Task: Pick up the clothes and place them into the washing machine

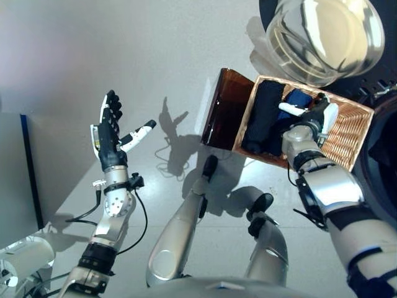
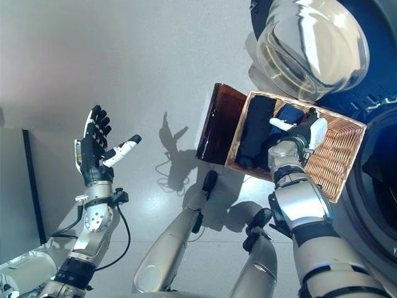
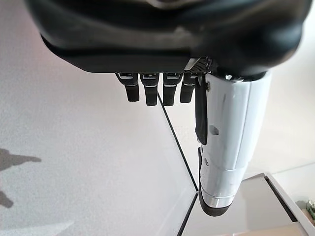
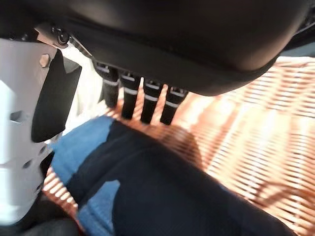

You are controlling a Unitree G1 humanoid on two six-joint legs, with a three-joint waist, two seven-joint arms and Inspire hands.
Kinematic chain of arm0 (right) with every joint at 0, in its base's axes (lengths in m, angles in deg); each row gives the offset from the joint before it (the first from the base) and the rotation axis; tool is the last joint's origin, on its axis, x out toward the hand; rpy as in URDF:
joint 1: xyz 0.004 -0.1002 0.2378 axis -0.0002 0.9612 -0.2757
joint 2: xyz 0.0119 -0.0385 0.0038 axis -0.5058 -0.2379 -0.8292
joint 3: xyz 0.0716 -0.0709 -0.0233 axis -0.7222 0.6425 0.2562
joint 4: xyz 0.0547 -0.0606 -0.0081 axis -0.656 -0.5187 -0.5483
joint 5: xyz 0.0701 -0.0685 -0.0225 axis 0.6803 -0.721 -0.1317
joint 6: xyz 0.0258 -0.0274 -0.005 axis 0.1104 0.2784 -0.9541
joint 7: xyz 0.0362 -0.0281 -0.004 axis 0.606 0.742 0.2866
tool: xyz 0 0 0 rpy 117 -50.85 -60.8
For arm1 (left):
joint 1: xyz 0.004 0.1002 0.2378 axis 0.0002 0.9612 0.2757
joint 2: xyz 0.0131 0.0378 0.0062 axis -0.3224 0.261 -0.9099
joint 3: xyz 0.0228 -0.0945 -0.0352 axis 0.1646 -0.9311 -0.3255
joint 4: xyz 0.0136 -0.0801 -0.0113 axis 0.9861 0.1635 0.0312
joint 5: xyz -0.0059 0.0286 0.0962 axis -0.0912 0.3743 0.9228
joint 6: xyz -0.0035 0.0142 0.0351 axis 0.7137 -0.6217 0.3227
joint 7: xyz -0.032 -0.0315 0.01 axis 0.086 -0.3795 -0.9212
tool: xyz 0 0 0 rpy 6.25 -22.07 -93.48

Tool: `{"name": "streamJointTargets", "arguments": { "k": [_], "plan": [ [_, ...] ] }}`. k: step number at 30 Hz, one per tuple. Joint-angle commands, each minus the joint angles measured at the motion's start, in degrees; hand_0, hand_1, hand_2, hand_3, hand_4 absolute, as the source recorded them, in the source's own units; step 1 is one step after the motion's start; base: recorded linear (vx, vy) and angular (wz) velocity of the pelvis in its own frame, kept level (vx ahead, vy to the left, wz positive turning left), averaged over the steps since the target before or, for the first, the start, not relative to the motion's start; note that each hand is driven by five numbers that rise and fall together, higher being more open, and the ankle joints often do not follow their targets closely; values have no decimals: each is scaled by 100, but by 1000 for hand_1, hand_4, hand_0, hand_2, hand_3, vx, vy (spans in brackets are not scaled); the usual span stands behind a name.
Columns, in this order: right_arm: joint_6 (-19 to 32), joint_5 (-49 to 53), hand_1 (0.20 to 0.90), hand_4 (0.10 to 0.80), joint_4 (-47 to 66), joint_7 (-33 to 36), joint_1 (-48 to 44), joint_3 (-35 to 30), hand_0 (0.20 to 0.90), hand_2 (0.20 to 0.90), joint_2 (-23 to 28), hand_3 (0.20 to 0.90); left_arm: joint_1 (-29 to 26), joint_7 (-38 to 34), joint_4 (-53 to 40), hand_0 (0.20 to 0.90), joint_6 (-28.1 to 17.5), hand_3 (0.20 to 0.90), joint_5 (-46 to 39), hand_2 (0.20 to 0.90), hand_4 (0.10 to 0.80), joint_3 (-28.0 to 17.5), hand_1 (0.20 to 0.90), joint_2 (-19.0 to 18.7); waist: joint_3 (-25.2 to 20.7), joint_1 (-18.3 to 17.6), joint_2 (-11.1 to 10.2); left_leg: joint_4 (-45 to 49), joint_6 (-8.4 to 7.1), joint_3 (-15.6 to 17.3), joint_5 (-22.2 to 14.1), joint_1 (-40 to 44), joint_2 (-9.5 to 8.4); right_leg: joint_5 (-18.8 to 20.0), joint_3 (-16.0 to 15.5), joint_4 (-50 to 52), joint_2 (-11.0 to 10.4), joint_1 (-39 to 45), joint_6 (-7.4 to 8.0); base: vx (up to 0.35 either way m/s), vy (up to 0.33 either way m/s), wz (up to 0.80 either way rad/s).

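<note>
A shallow wicker basket (image 1: pixel 351 134) rests on a low dark brown box (image 1: pixel 224 109) beside the washing machine. In it lie a rolled black garment (image 1: pixel 262 115) and a blue garment (image 1: pixel 297 99). My right hand (image 1: pixel 315 118) hovers over the basket just above the clothes, fingers straight, holding nothing; its wrist view shows the blue and dark cloth (image 4: pixel 147 182) right below the fingers (image 4: pixel 145 101). My left hand (image 1: pixel 110 133) is raised over the grey floor far to the left, open and empty.
The washing machine's round glass door (image 1: pixel 324 34) stands open above the basket. The dark drum opening (image 1: pixel 383 167) is at the right edge. A grey panel with a dark edge (image 1: pixel 28 161) stands at the far left.
</note>
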Motion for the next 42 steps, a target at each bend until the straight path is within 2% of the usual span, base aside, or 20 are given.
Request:
{"name": "streamJointTargets", "arguments": {
  "k": [1,11,22,23,31,32,38,42],
  "plan": [
    [-4,-222,200,300,4,124,-41,180,200,200,454,200,11,-229,-1001,900,-625,900,249,900,800,-210,900,-141,-55,172,550,796,-349,329,-856,-399,-134,547,286,-558,8,129,-256,-24,37,-1],
    [-66,-203,200,300,5,96,270,-124,200,200,750,200,152,-87,-991,900,-722,900,196,900,800,-113,900,-105,-253,286,870,747,-317,425,-843,-309,-135,579,458,-555,-83,76,-218,4,8,-3],
    [361,265,200,300,450,37,601,-472,200,200,698,200,284,118,-767,900,-737,900,-1,900,800,-52,900,-149,-514,173,944,446,-283,557,-818,163,-121,717,600,-896,-93,416,-147,20,15,-8],
    [395,305,200,300,490,36,614,-501,200,200,679,200,287,129,-752,900,-739,900,-13,900,800,-61,900,-170,-504,145,973,417,-253,611,-668,152,-112,867,574,-950,-89,409,-180,-84,54,-10],
    [896,781,200,300,1286,-24,994,-707,200,200,235,200,312,170,-397,900,-687,900,-136,900,800,-193,900,-226,-608,-206,869,236,-242,779,-681,581,-45,1005,739,-1285,-28,760,-157,-4,18,-17],
    [1080,905,200,300,1650,-86,1159,-749,200,200,83,200,318,166,-303,900,-673,900,-159,900,800,-239,900,-220,-588,-334,847,200,-248,839,-672,663,-10,1056,803,-1378,0,821,-147,-36,3,-27],
    [1390,1027,200,300,2510,-64,1789,-947,200,200,-203,200,350,181,-113,900,-671,900,-247,900,800,-386,900,-189,-560,-578,805,27,-276,950,-622,882,41,1139,894,-1595,70,965,-130,-30,-14,-25],
    [1842,1295,200,300,3294,-185,2495,-1415,200,200,-377,200,374,182,18,900,-743,900,-279,900,800,-499,900,-77,-512,-795,855,4,-280,1034,-614,956,82,1126,998,-1572,152,908,-155,-23,-10,-26]
  ]
}}
